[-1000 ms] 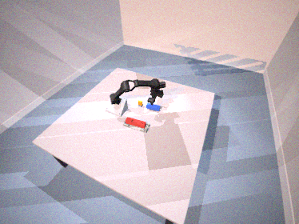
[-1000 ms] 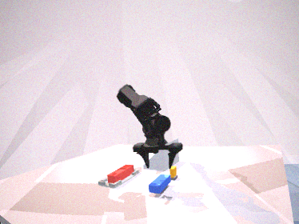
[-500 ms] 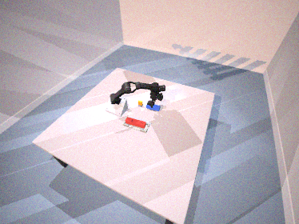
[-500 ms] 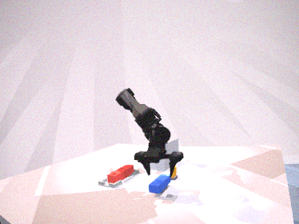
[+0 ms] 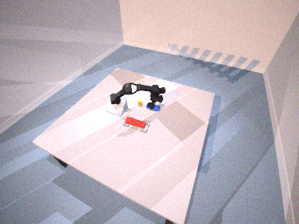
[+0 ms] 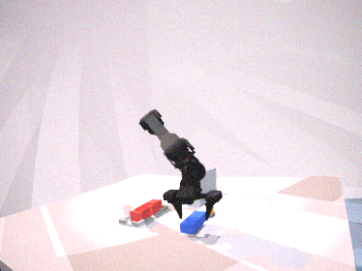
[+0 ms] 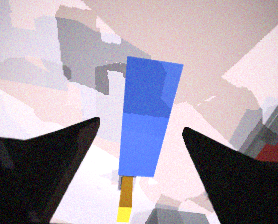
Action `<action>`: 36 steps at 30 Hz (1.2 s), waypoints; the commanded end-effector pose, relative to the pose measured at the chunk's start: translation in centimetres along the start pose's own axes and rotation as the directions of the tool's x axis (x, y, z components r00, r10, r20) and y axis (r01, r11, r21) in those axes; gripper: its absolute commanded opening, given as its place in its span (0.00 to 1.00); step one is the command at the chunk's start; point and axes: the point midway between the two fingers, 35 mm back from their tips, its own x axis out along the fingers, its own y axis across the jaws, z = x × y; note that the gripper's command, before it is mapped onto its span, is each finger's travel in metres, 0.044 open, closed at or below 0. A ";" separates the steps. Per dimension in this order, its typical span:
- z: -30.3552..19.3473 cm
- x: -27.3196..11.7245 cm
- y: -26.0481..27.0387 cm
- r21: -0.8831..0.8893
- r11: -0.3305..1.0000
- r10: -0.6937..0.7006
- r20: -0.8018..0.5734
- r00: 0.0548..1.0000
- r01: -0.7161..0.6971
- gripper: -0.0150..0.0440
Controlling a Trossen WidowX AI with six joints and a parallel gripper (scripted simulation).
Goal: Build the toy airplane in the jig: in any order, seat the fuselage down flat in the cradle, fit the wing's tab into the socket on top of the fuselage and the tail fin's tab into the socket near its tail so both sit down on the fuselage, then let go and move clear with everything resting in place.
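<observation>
Between spread fingers of empty tool (image 5: 153, 106) (image 6: 195, 218) (image 7: 142, 125), in wrist view: blue block (image 5: 153, 107) (image 6: 193, 223) (image 7: 147, 117), ungrasped

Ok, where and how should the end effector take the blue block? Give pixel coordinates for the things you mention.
Best guess: grip the blue block (image 5: 153, 108) (image 6: 193, 223) (image 7: 145, 115) near mid-length, coming straight down, one finger per long side. It lies elongated on the table (image 5: 120, 152) (image 6: 106, 247), and its narrow width fits between the open fingertips, which already stand either side in the wrist view. Avoid its end beside the small yellow piece (image 5: 140, 103) (image 6: 212, 212) (image 7: 123, 214).
</observation>
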 end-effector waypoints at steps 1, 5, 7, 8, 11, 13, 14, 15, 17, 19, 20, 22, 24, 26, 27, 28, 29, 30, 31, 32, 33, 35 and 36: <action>-0.2 0.9 -0.1 -0.008 1.000 -0.005 -0.003 1.000 0.005 1.00; -0.2 1.5 -0.1 -0.008 1.000 -0.006 -0.003 1.000 0.006 1.00; -0.3 1.8 -0.1 -0.008 1.000 -0.006 -0.003 1.000 0.006 1.00; -0.3 2.0 -0.1 -0.008 1.000 -0.006 -0.003 1.000 0.006 1.00; -0.3 2.1 -0.1 -0.008 1.000 -0.006 -0.003 1.000 0.006 0.96; -0.3 2.1 -0.1 -0.008 1.000 -0.006 -0.003 1.000 0.006 0.87; -0.3 2.1 -0.1 -0.008 1.000 -0.006 -0.003 1.000 0.006 0.82; -0.3 2.1 -0.1 -0.008 1.000 -0.006 -0.003 1.000 0.006 0.78; -0.3 2.1 -0.1 -0.008 1.000 -0.006 -0.003 1.000 0.006 0.69; -0.3 2.1 -0.1 -0.008 1.000 -0.006 -0.003 1.000 0.006 0.60; -0.3 2.1 -0.1 -0.008 1.000 -0.006 -0.003 1.000 0.006 0.56; -0.3 2.1 -0.1 -0.008 1.000 -0.006 -0.003 1.000 0.006 0.53; -0.3 2.1 -0.1 -0.008 1.000 -0.006 -0.003 1.000 0.006 0.51; -0.3 2.1 -0.1 -0.008 1.000 -0.006 -0.003 1.000 0.006 0.49; -0.3 2.1 -0.1 -0.008 1.000 -0.006 -0.003 1.000 0.006 0.48; -0.3 2.1 -0.1 -0.008 1.000 -0.006 -0.003 1.000 0.006 0.43; -0.3 2.0 -0.1 -0.007 1.000 -0.006 -0.003 1.000 0.006 0.39; -0.3 1.9 -0.1 -0.007 1.000 -0.005 -0.003 1.000 0.005 0.34; -0.2 1.7 -0.1 -0.006 1.000 -0.004 -0.004 1.000 0.004 0.30; -0.2 1.5 -0.1 -0.005 1.000 -0.003 -0.004 1.000 0.003 0.25; -0.2 1.2 -0.1 -0.004 1.000 -0.002 -0.005 1.000 0.002 0.25; -0.2 0.8 0.0 -0.002 1.000 0.000 -0.006 1.000 0.000 0.25; -0.1 0.5 0.0 -0.001 1.000 0.001 -0.007 1.000 -0.001 0.25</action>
